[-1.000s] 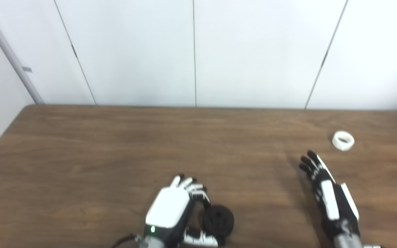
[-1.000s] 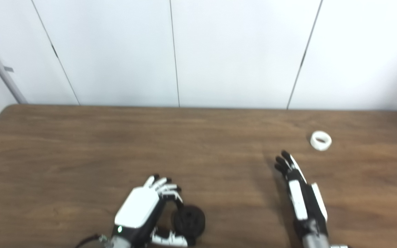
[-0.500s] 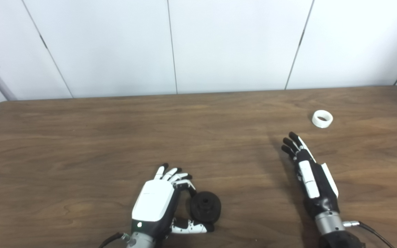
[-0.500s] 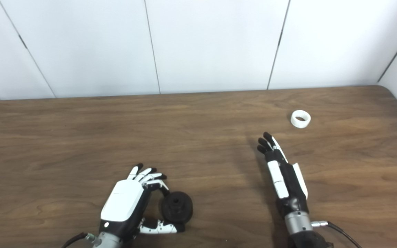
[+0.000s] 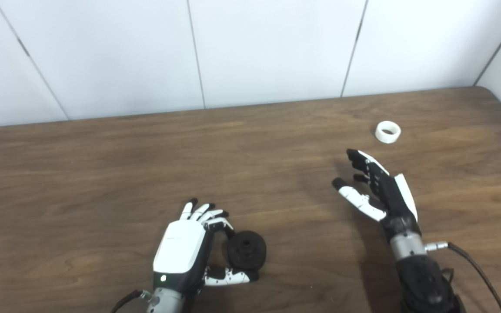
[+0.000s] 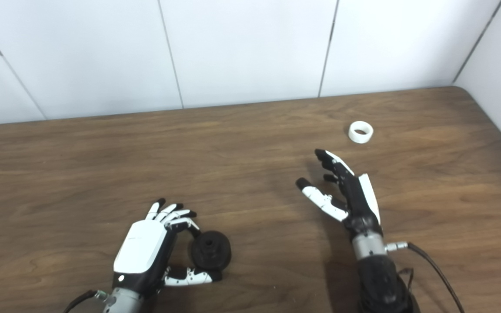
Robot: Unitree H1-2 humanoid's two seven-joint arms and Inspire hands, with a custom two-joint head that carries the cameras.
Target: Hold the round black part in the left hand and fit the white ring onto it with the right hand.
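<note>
Step in hand, as I read it: right hand reaching for the ring. Right hand is spread, fingers and thumb apart, holding nothing, palm turned toward the left, sitting near the ring on its near-left side, not touching.

Ring lies on the counter, far-right of the part and well apart from it. Its hole points mostly up, tilted a bit toward the camera; no long axis, it's a short band.

To do it well: bring the fingers past the ring, thumb on the near wall, pinch across the outside, keep the hole free for fitting. Light ring, likely to skid if nudged.

Part lies flat on the counter, bore facing up. Left hand cups it from the left: fingers curled at its far edge, thumb under its near edge; looks like loose contact, not clamped or lifted.
</note>
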